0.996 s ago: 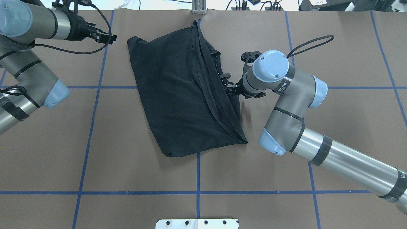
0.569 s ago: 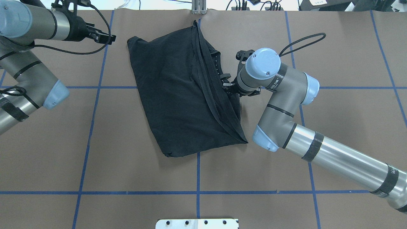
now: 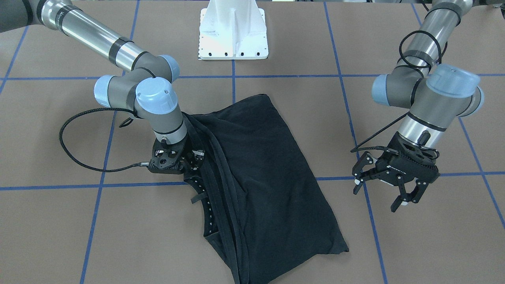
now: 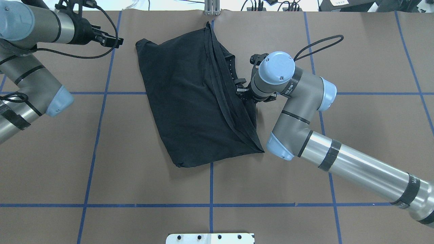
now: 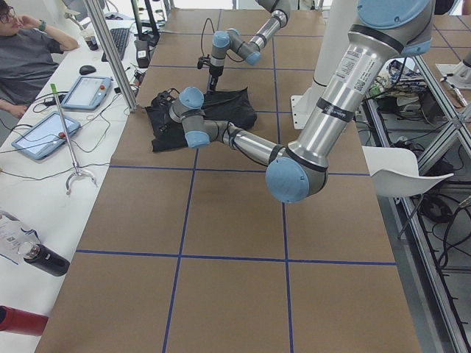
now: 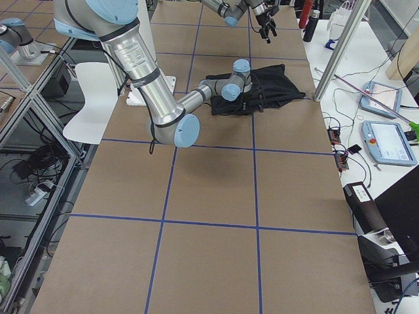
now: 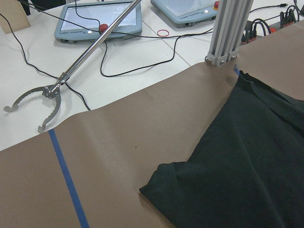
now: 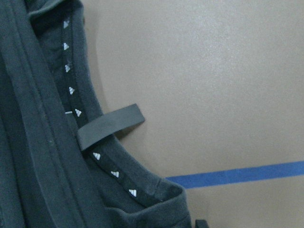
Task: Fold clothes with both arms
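We see the right arm (image 4: pixel 303 101) at the black T-shirt (image 4: pixel 183 101) collar, jaws unreadable; the left arm (image 3: pixel 430 106), well apart, jaws spread.

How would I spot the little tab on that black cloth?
A folded black T-shirt lies on the brown table. Its edge by the right gripper carries a row of tiny white triangles; the tab is the flat grey strip jutting from it.

Brown table (image 4: pixel 135 176), blue tape grid (image 4: pixel 211 189); black T-shirt (image 4: pixel 183 101) lying folded.

Right end effector (image 3: pixel 176 161) nearer T-shirt (image 3: pixel 268 177) (slightly)
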Tool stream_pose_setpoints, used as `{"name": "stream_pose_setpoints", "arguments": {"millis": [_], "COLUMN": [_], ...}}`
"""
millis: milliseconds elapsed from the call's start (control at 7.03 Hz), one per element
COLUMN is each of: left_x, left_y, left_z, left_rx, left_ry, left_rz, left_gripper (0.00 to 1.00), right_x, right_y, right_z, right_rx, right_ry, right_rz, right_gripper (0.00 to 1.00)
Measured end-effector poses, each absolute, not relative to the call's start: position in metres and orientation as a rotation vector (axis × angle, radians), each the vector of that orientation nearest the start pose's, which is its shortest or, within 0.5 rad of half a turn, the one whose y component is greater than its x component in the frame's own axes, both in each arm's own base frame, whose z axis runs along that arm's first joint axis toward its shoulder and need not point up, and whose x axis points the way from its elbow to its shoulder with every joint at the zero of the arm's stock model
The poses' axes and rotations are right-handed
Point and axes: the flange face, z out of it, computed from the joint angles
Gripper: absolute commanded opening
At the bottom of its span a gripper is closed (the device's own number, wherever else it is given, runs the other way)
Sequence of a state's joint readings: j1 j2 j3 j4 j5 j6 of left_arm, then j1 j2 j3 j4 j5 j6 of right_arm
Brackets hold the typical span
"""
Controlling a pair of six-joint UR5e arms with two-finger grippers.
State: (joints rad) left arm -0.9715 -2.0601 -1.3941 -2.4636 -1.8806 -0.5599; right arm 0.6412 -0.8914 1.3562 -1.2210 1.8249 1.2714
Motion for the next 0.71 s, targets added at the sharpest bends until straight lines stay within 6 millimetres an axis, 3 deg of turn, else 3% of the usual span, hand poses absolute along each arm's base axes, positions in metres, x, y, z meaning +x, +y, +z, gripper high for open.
{"name": "stream_pose_setpoints", "arguments": {"millis": [427,711], "left_x": [0.309,0.311], "left_y": [-0.634,-0.633], "left_z": [0.360,0.361], "left_rx": [0.847,0.845], "left_ry": [0.881,0.882], "left_rz": [0.221,0.224], "left_gripper": [1.00,1.00], "right_x": [-0.547,-0.539], "right_y": [-0.541,-0.527], "right_z": [0.300,0.298], "right_rx": [0.160,0.155], "right_ry": [-0.835,-0.842], "right_rz": [0.214,0.212], "right_gripper": [0.00,0.00]}}
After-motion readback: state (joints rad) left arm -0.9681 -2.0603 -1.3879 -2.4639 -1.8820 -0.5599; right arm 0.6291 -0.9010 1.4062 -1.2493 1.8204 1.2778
